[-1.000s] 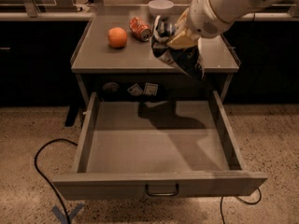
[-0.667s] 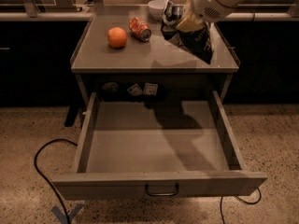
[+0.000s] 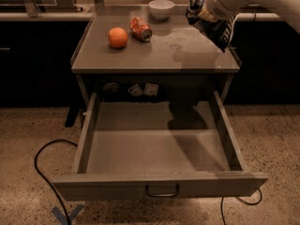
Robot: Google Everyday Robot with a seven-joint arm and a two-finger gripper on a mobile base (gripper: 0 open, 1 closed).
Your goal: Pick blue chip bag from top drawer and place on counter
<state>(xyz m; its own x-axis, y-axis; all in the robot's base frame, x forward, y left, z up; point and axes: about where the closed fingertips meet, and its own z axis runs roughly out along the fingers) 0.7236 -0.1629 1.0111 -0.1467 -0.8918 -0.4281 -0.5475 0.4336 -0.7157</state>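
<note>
The blue chip bag (image 3: 216, 28) hangs crumpled and dark navy from my gripper (image 3: 202, 14), which is shut on it above the right rear part of the counter (image 3: 187, 55). The bag is held in the air, clear of the counter surface, and casts a shadow on it. The top drawer (image 3: 157, 144) stands pulled fully open below, with a dark, white-labelled thing at its back, and its small wire handle (image 3: 162, 191) faces me. My white arm reaches in from the upper right.
An orange (image 3: 118, 37), a lying orange-red soda can (image 3: 141, 29) and a white bowl (image 3: 161, 8) stand on the counter's left and rear. A black cable (image 3: 44, 172) loops on the floor at the left of the drawer.
My gripper has carried the blue chip bag to the right and farther back over the counter. The drawer and the other things have not moved.
</note>
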